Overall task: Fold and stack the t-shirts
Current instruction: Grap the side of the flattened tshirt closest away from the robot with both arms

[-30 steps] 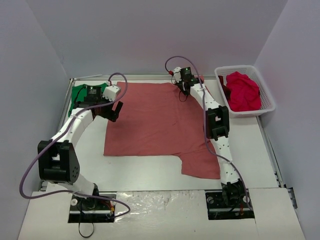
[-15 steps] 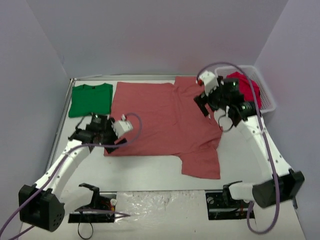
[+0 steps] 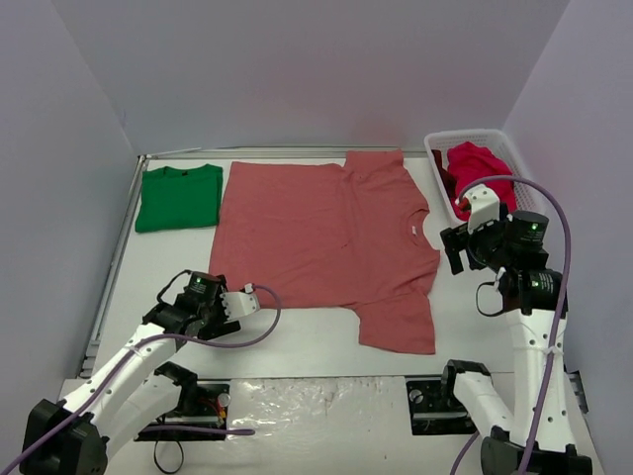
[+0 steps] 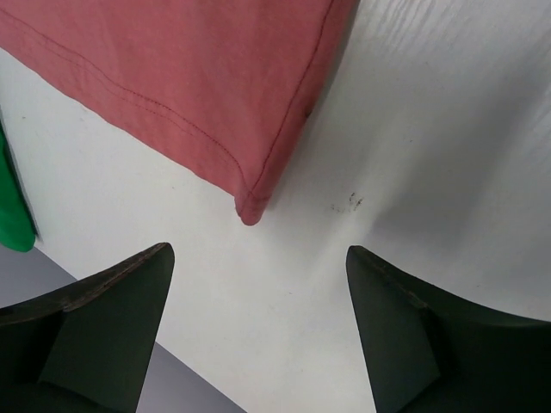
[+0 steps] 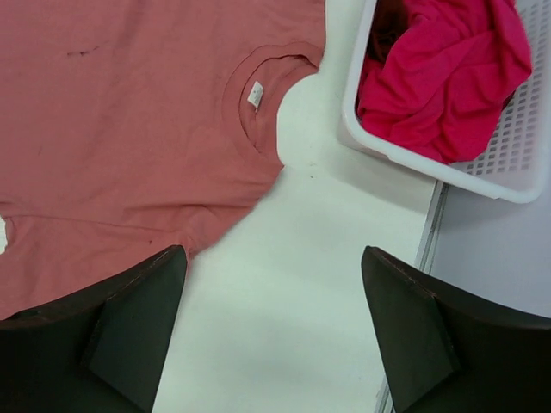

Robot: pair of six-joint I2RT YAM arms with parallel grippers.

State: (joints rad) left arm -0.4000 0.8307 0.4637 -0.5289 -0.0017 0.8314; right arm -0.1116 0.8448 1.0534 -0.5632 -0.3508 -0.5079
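A dusty salmon-pink cotton t-shirt lies spread flat mid-desk. Its long axis runs left to right, with the collar toward the white plastic lattice basket of crimson-magenta tees and the hem to the left. A folded bright green tee sits at the far left corner.

The left wrist view shows the stitched near hem corner. The right wrist view shows the collar's white label.

The left claw and right claw both gape, empty, over bare white desk.
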